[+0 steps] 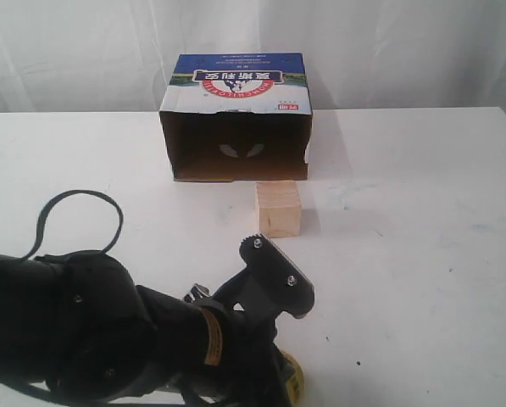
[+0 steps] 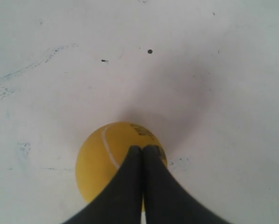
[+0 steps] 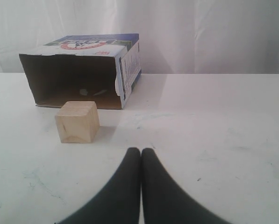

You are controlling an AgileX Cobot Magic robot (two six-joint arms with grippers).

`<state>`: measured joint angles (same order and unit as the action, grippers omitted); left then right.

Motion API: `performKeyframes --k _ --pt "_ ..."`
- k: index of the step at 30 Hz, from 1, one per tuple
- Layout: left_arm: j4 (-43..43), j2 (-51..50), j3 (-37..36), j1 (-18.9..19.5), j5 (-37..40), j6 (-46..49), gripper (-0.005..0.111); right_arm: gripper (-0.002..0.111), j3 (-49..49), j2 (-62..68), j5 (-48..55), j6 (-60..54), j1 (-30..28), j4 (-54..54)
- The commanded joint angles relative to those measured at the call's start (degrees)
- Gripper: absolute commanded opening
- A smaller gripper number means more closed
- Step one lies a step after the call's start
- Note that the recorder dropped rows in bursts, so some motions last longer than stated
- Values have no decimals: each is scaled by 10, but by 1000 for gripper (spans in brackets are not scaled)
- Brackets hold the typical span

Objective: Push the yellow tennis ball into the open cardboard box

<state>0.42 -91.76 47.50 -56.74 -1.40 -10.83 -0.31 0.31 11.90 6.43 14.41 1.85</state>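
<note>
The yellow tennis ball (image 2: 104,163) lies on the white table; in the exterior view only a sliver of the ball (image 1: 294,378) shows at the bottom edge under my left arm (image 1: 151,335). My left gripper (image 2: 142,148) is shut, holding nothing, its tips over the ball's top. The open cardboard box (image 1: 236,80) lies on its side at the back centre, its dark opening facing the front; in the right wrist view the box (image 3: 78,74) is ahead. My right gripper (image 3: 140,150) is shut and empty, well up over bare table.
A pale wooden cube (image 1: 278,209) stands just in front of the box's opening, towards its right side, between ball and box; the cube (image 3: 77,121) also shows in the right wrist view. A black cable loop (image 1: 79,208) lies at the left. White curtain behind.
</note>
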Motion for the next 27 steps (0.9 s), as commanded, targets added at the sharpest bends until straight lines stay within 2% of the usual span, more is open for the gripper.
performKeyframes --k 1,11,17,27 --pt "20 -4 -1 28 36 8 0 0 3 -3 -4 1 -2 0" --pt "88 36 6 139 62 8 0 0 3 -3 -4 1 -2 0" --pt "184 101 48 143 111 8 0 0 3 -3 -4 1 -2 0" --pt "174 104 62 143 265 4 0 0 3 -3 -4 -2 -2 0"
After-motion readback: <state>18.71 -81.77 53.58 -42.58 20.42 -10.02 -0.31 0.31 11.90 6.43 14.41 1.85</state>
